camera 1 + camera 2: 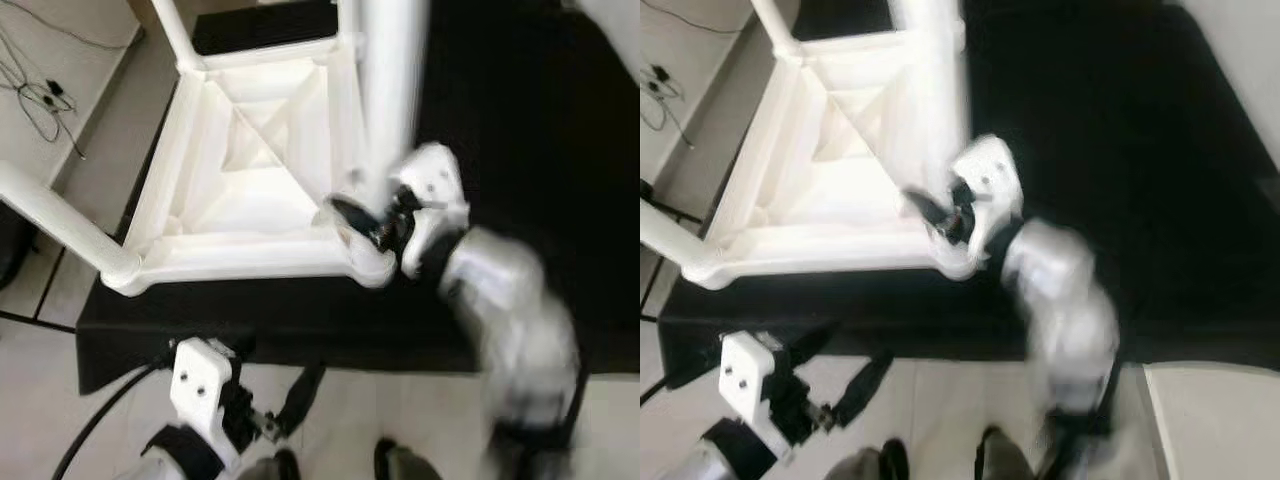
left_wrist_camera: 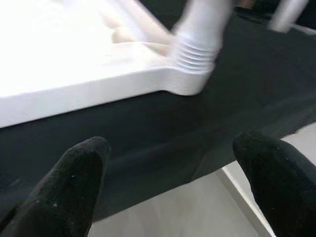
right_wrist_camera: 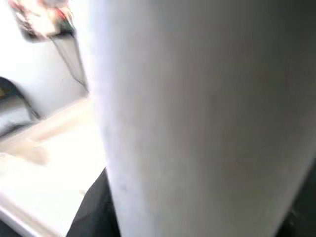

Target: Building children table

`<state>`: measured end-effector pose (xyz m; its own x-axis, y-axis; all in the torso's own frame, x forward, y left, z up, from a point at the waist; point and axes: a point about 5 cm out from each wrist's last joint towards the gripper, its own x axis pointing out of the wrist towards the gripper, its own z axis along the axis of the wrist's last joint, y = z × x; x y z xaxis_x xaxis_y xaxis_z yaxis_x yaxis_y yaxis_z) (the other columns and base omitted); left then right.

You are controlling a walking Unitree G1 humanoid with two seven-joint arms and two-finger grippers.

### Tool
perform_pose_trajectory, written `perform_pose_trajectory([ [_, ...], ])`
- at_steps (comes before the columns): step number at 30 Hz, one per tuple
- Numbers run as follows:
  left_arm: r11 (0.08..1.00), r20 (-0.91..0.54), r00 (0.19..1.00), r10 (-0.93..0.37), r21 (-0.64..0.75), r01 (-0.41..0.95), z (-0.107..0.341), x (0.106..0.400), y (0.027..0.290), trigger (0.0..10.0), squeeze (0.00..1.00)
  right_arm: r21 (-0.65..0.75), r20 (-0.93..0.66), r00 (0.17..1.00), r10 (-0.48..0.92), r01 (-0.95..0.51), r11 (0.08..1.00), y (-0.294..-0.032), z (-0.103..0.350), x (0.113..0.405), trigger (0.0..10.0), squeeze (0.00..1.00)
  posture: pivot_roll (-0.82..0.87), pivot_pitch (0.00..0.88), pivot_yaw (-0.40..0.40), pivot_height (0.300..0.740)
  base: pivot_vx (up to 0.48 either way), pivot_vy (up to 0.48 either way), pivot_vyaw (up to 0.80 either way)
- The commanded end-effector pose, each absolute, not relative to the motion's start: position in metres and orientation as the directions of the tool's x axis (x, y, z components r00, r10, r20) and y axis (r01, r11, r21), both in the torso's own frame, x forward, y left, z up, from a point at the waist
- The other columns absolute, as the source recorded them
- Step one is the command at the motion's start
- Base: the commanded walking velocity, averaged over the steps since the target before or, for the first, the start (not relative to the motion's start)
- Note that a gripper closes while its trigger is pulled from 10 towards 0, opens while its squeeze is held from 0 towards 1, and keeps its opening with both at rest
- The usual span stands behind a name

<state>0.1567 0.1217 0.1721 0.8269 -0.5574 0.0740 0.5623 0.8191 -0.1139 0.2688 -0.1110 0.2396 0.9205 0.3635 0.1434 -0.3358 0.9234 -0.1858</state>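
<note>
The white table (image 1: 250,170) lies upside down on a black mat (image 1: 520,150), its legs cut off by the frame; the right gripper (image 1: 362,222), blurred, sits at the near leg (image 1: 392,90), grip unclear; the left gripper (image 1: 290,405) hangs spread apart below.

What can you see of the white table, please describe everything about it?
The white table looks like plastic and lies upside down on a black mat, its ribbed underside facing up. Round white legs stand in its corners; the near-right leg shows a threaded base in the left wrist view. The right gripper is at that leg's base. Motion blur hides finer detail.
</note>
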Motion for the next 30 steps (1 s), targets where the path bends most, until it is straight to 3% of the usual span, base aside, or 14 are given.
perform_pose_trajectory([
  [1, 0.822, 0.045, 0.830, -0.556, -0.114, 0.557, 0.167, 0.156, 0.125, 10.0, 0.00, -0.129, -0.127, 0.945, 0.302, -0.318, 0.939, -0.114, 0.192, 0.267, 10.0, 0.00, -0.06, 0.360, 0.119, 0.740, 0.000, 0.000, 0.00],
  [2, 0.823, 0.045, 0.829, -0.557, -0.109, 0.558, 0.167, 0.157, 0.125, 10.0, 0.00, -0.132, -0.107, 0.932, 0.346, -0.358, 0.924, -0.104, 0.192, 0.268, 10.0, 0.00, -0.04, 0.342, 0.109, 0.740, 0.000, 0.000, 0.00],
  [11, 0.829, 0.047, 0.835, -0.548, -0.101, 0.549, 0.165, 0.161, 0.127, 10.0, 0.00, -0.155, -0.089, 0.919, 0.385, -0.394, 0.906, -0.100, 0.198, 0.285, 10.0, 0.00, -0.05, 0.328, 0.104, 0.740, 0.000, 0.000, 0.00],
  [22, 0.833, 0.052, 0.837, -0.544, -0.089, 0.547, 0.164, 0.164, 0.127, 10.0, 0.00, -0.129, -0.087, 0.947, 0.308, -0.318, 0.939, -0.097, 0.203, 0.281, 10.0, 0.00, -0.05, 0.310, 0.105, 0.740, 0.000, 0.000, 0.00],
  [30, 0.885, 0.111, 0.881, -0.460, -0.023, 0.465, 0.178, 0.183, 0.141, 10.0, 0.00, -0.093, -0.089, 0.950, 0.299, -0.307, 0.947, -0.097, 0.194, 0.279, 10.0, 0.00, -0.05, 0.283, 0.106, 0.740, 0.000, 0.000, 0.00],
])
